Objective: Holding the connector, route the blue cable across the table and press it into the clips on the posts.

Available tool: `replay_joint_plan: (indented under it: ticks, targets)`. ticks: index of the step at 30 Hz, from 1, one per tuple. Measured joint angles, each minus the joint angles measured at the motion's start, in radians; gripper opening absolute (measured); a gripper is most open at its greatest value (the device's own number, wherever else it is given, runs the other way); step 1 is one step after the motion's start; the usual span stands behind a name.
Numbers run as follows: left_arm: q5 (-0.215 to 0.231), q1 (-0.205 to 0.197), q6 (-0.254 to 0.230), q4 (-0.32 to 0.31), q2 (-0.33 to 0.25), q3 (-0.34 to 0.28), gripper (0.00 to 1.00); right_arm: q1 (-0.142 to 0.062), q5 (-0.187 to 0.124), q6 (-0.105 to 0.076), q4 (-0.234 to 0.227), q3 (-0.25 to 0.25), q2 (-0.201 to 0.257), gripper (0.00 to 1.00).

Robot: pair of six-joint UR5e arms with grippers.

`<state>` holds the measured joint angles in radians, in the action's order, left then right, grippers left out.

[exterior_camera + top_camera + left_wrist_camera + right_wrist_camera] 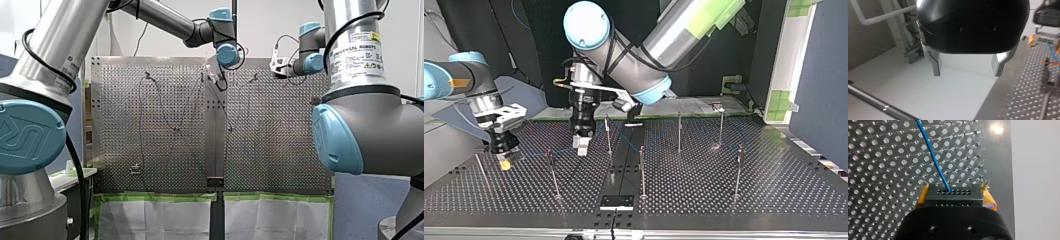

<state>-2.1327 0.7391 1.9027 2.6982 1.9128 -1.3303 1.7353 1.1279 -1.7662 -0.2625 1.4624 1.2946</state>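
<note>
My right gripper (953, 192) is clamped on the connector (954, 198), a black block with rows of small holes, held between yellow pads (922, 195) on either side. The blue cable (933, 157) leaves the connector's top row of holes and runs straight away over the perforated bench (878, 170). In the top view my right gripper (504, 161) sits low over the bench (774, 192) at the view's left, close to the bench edge, with yellow showing at the tips. From there the blue cable (531, 151) shows only faintly, heading toward the middle past the near post (553, 175). Another faint stretch lies by the middle posts (642, 170). The clips on the post tops are too small to tell whether the cable sits in any of them. My left gripper (968, 73) has its metal fingers (936, 65) spread wide apart with nothing between them. In the top view my left gripper (582, 144) hangs tips-down just beside a thin upright post (608, 132), left of the bench's centre seam. I cannot tell whether it touches the bench. More posts (679, 131) stand at the view's right, well apart from both grippers. In the front view my left gripper (218, 76) and my right gripper (278, 65) are both at the far end of the bench (280, 165).
</note>
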Motion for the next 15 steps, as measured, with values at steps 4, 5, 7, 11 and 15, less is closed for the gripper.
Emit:
replay_joint_plan:
  ticks: [4, 5, 7, 11, 15]
  targets:
    - [-0.012, -0.002, 0.008, -0.033, -0.033, -0.033, 1.00, 0.004, 0.003, 0.001, 0.006, 0.000, 0.000, 0.00]
    - [-0.013, -0.003, 0.012, -0.042, -0.042, -0.042, 1.00, 0.004, 0.003, 0.001, 0.007, 0.000, 0.000, 0.00]
    - [-0.015, -0.003, 0.017, -0.058, -0.058, -0.058, 1.00, 0.005, 0.004, 0.001, 0.009, 0.000, 0.000, 0.00]
    - [-0.018, -0.003, 0.022, -0.089, -0.088, -0.090, 1.00, 0.005, 0.007, -0.001, 0.010, 0.000, 0.000, 0.00]
    - [-0.019, -0.004, 0.026, -0.124, -0.103, -0.124, 1.00, 0.005, 0.008, -0.002, 0.011, 0.000, 0.000, 0.00]
